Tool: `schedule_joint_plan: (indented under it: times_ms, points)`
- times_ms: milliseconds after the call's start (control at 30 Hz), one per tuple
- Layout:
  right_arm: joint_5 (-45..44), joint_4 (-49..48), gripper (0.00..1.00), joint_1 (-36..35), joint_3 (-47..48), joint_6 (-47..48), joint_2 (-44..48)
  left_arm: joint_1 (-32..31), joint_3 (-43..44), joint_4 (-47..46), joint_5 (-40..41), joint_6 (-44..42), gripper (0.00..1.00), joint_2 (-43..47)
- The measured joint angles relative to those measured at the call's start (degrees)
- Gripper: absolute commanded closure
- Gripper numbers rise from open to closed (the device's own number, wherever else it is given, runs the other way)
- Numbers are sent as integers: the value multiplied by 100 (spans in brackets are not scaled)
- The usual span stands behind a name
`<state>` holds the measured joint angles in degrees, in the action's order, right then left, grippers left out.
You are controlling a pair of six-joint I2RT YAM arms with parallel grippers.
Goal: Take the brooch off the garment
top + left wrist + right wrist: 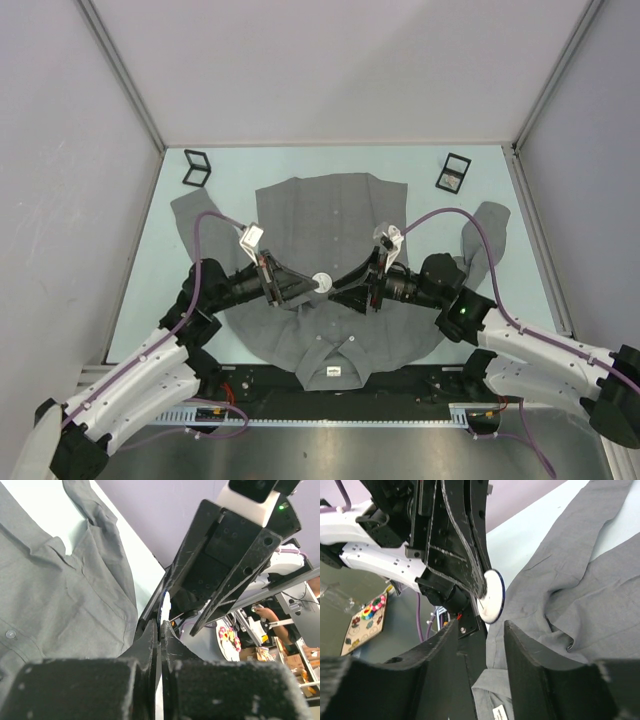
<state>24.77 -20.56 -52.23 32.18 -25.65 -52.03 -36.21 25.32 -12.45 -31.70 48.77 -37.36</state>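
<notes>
The grey shirt (330,215) lies spread flat on the table, collar and white neck label (333,371) toward the arms. A round white brooch (322,283) with a dark rim sits over the shirt's middle, between both grippers. My left gripper (300,285) is shut on the brooch; in the left wrist view its edge (165,605) shows as a thin white sliver between the tips. In the right wrist view the brooch (491,602) is held with its white face showing, well above the fabric (580,580). My right gripper (480,630) is open, its fingers just short of the brooch.
Two small black-framed boxes stand at the back of the table, one on the left (197,167) and one on the right (454,172). The shirt's sleeves reach toward both side walls. The two grippers are nearly tip to tip.
</notes>
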Motion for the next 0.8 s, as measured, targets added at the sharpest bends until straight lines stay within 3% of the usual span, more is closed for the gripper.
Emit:
schedule_joint_plan:
  times_ms: [367,800]
  points:
    - [-525,-162,67,-299,-4,-22,-118,2,-85,-138,-57,267,100,-52]
    - [-920,-282,68,-361,-4,-31,-153,2,-92,-208,-85,334,100,-92]
